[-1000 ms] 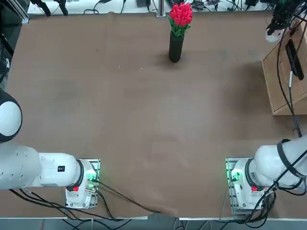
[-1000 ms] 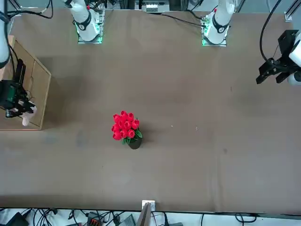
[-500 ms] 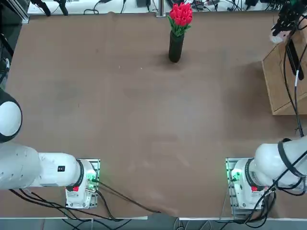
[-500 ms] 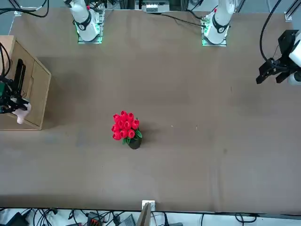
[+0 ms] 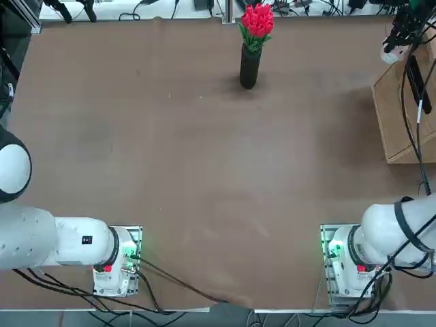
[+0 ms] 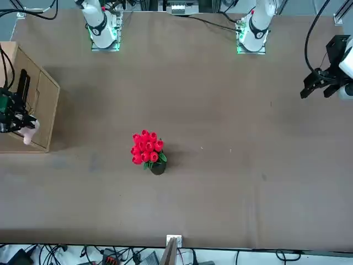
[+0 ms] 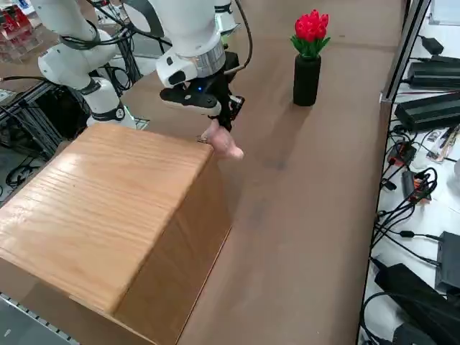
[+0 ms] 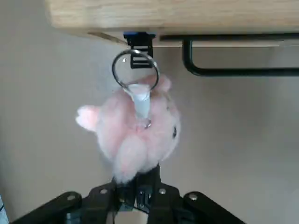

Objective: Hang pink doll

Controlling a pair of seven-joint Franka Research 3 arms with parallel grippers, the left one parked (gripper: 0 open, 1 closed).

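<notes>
The pink doll (image 8: 135, 135), a small fluffy plush with a metal key ring (image 8: 135, 70) on a white loop, is pinched at its lower end by my right gripper (image 8: 138, 186), which is shut on it. The ring sits right at a small blue-and-black clip (image 8: 139, 44) under the edge of the wooden box (image 8: 187, 11); I cannot tell whether it is hooked on. A black hook bar (image 8: 233, 71) runs beside the clip. From the side, the right gripper (image 7: 224, 115) holds the pink doll (image 7: 226, 144) at the wooden box's (image 7: 108, 208) far corner. From overhead, the pink doll (image 5: 389, 55) hangs by the box.
A black vase with red tulips (image 5: 250, 65) stands at the table's far middle, well away from the box, and also shows as the black vase (image 7: 307, 79) from the side. The wooden box (image 5: 409, 109) takes up the table's right edge. Cables lie off the table's far side.
My right gripper stayed almost still with the doll at the wooden box's far corner. The grip on the doll stayed the same.
</notes>
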